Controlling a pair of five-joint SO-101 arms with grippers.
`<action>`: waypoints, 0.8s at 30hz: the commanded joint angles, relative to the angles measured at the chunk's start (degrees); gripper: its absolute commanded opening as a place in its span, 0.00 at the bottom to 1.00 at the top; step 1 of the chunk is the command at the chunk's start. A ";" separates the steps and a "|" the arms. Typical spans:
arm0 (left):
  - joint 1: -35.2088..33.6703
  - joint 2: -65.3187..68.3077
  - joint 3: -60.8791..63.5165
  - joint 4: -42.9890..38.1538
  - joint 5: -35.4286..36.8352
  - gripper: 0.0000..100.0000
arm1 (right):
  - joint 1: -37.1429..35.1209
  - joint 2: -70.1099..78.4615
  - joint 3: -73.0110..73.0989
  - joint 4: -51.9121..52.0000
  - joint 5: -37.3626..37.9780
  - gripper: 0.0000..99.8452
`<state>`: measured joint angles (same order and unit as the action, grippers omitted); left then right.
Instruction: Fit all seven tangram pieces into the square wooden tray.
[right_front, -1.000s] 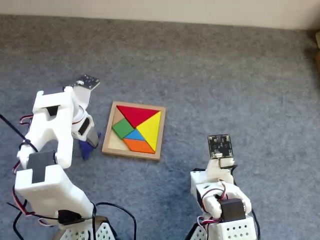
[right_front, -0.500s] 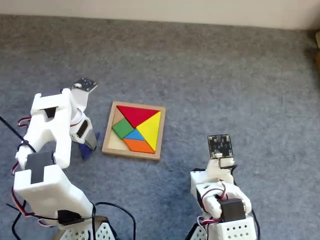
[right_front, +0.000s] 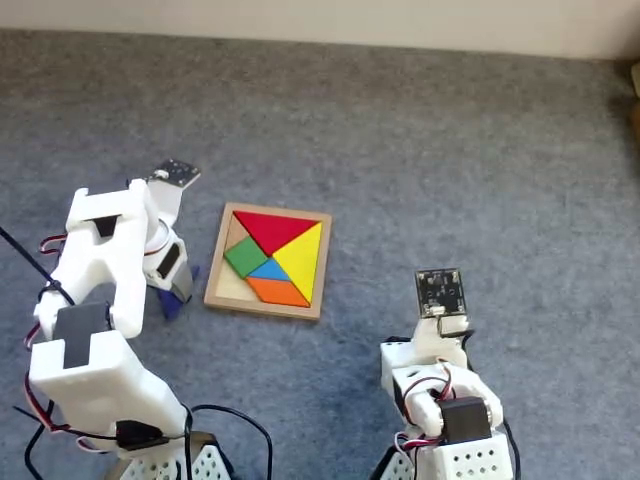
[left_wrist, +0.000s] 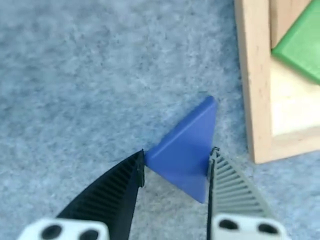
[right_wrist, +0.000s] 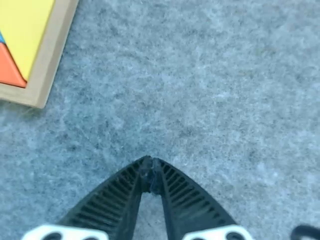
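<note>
Stock as I read it from my station:

1. Left tool (left_wrist: 176, 156): I log it as clamped on the blue triangle (left_wrist: 186, 142). The black finger (left_wrist: 120, 182) meets one corner and the grey finger (left_wrist: 230, 185) presses the opposite edge. The piece is resting on the table (right_front: 450, 130).
2. Blue triangle: outside the tray (right_front: 214, 262), just beside its left-hand rim as the high view shows it. One point of the triangle aims toward that rim without touching it.
3. Tray: square, pale wood, lying flat on the grey felt-like table between the two arms, nearer the left arm.
4. Pieces I count inside the tray, five:
   - a red triangle (right_front: 270, 230) along the far side;
   - a yellow triangle (right_front: 302, 258) along the right side;
   - a green square (right_front: 245, 257) set on its corner at the left;
   - a small light-blue triangle (right_front: 268, 269) at the middle;
   - an orange piece (right_front: 277, 291) along the near side.
5. Bare wood shows in the tray's near-left corner, beside the green square.
6. Right tool (right_wrist: 150, 172): fingers closed tip to tip and holding nothing. It sits over bare table, well apart from the tray's near-right corner.
</note>
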<state>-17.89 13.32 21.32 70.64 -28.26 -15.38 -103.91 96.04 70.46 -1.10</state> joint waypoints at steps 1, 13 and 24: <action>1.71 -0.40 -0.04 0.35 -0.26 0.16 | 0.57 -0.84 8.75 -0.13 -0.53 0.02; 1.80 -6.64 0.04 3.16 7.47 0.16 | 0.57 -0.84 8.75 -0.13 -0.53 0.02; 5.14 -20.97 0.13 14.07 20.57 0.16 | 0.57 -0.84 8.75 -0.13 -0.53 0.02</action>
<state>-15.78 -3.38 21.76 81.36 -10.95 -15.38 -103.91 96.04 70.46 -1.10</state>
